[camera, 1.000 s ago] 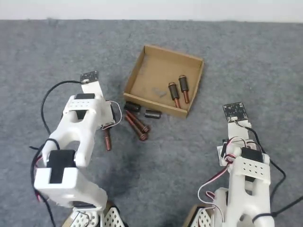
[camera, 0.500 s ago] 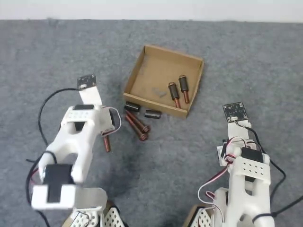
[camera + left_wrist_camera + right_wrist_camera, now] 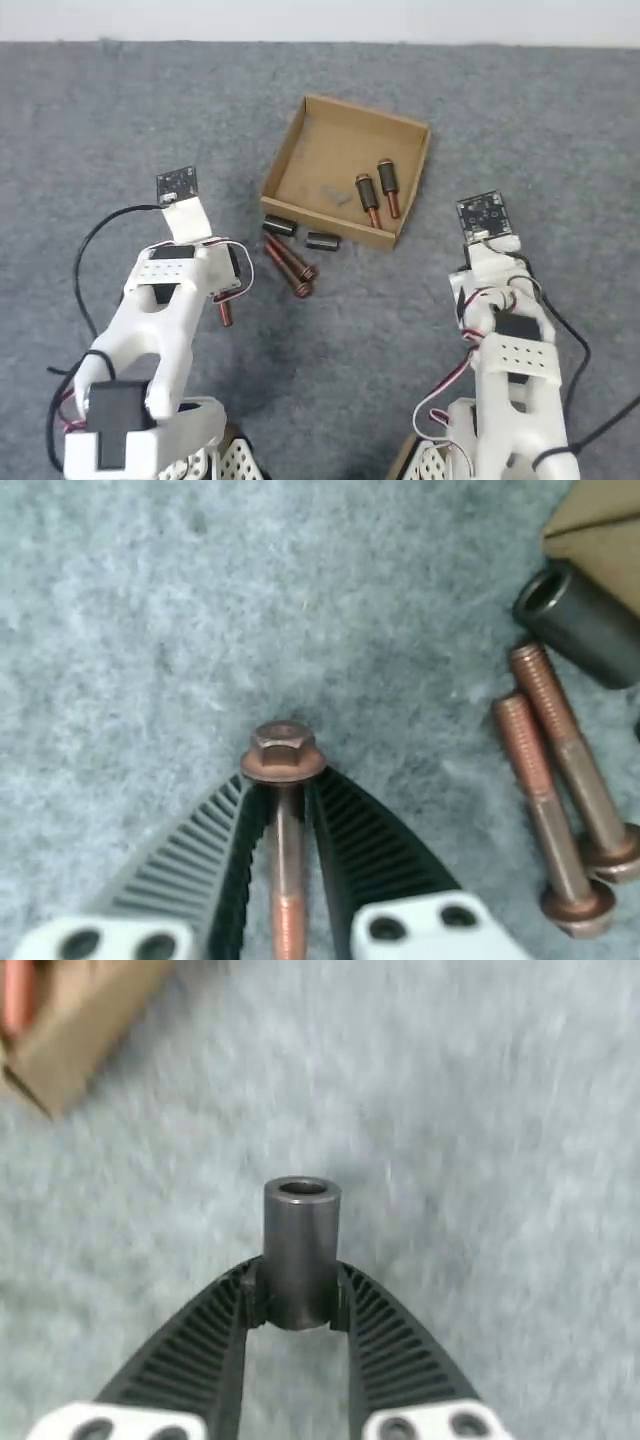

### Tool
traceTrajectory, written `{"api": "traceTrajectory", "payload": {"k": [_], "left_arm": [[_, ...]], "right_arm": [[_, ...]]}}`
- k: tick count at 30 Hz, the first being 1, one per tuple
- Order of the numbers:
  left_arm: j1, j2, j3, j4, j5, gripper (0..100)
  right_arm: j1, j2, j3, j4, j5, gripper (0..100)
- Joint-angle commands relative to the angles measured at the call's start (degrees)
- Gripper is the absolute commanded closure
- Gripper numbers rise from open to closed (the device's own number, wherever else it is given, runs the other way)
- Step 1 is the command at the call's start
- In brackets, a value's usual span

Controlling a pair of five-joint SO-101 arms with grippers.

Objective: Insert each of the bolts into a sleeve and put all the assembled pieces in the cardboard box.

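In the cardboard box (image 3: 296,140), 2 assembled pieces (image 3: 367,195) already lying side by side near its right wall. Clamped in the left jaws, 1 copper bolt (image 3: 284,770), head outward, over the grey table (image 3: 100,120). Clamped in the right jaws, 1 dark sleeve (image 3: 300,1250), open bore facing away, well apart from that bolt. Just beside the box's front wall, 2 loose sleeves (image 3: 279,227) and 2 loose bolts (image 3: 288,262). Judged 2 of 5 done; left: mating the held pair, assembling 2 more, boxing all 3.
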Motion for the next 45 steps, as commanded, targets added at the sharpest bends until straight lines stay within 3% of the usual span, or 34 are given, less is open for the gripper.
{"api": "traceTrajectory", "payload": {"k": [1, 10, 14, 20, 26, 36, 45], "left_arm": [[-0.26, -3.52, -0.22, -0.97, -0.09, 99], [-0.35, -3.6, -0.22, -0.97, -0.09, 99], [-0.35, -3.6, -0.22, -0.97, -0.09, 99], [-0.18, -3.69, -0.22, -1.05, -0.18, 99], [-0.26, -3.87, -0.22, -1.05, -0.18, 99], [-0.26, -3.87, -0.13, -2.02, -0.18, 99], [-0.18, -3.87, -0.13, -2.11, -0.18, 99]], "right_arm": [[-4.0, -1.45, 2.2, -12.62, 0.44, 99.1], [-11.82, -1.19, 8.88, -38.99, 0.26, 99.1], [-13.76, -1.19, 6.86, -40.22, -0.09, 99.1], [-14.55, -0.4, 0.53, -40.22, -17.67, 99.1], [-14.64, 11.03, -7.12, -42.15, -21.98, 99.1], [-21.23, 37.41, -9.23, -80.04, -24.53, 99.1], [-29.05, 50.68, -5.27, -98.59, -24.44, 99.1]]}}
